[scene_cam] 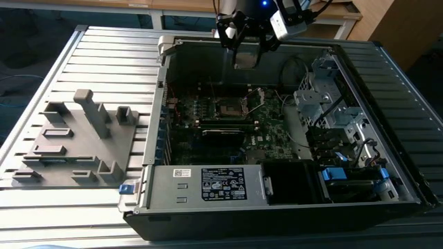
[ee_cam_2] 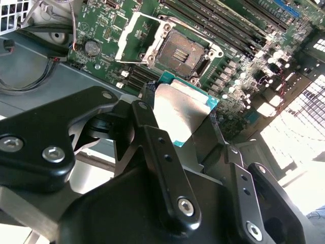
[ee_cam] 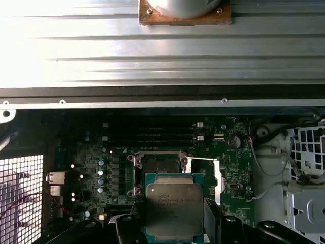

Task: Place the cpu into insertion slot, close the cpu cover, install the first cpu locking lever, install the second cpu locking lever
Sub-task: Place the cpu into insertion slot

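Hanging over the motherboard (ee_cam: 81, 152), the cpu (ee_cam: 174, 206) is clenched in the claw (ee_cam: 173, 222), short of the bare insertion slot (ee_cam: 158, 165); placing is judged underway, square alignment being required.

This is seen to be a robot lab or workshop. An open computer case (scene_cam: 277, 220) is laid on its side on a ribbed metal table (scene_cam: 111, 52), with its green motherboard (scene_cam: 268, 137) bared. A grey holder plate (scene_cam: 83, 155) is set beside it, and a robot gripper (scene_cam: 246, 58) is hung above.
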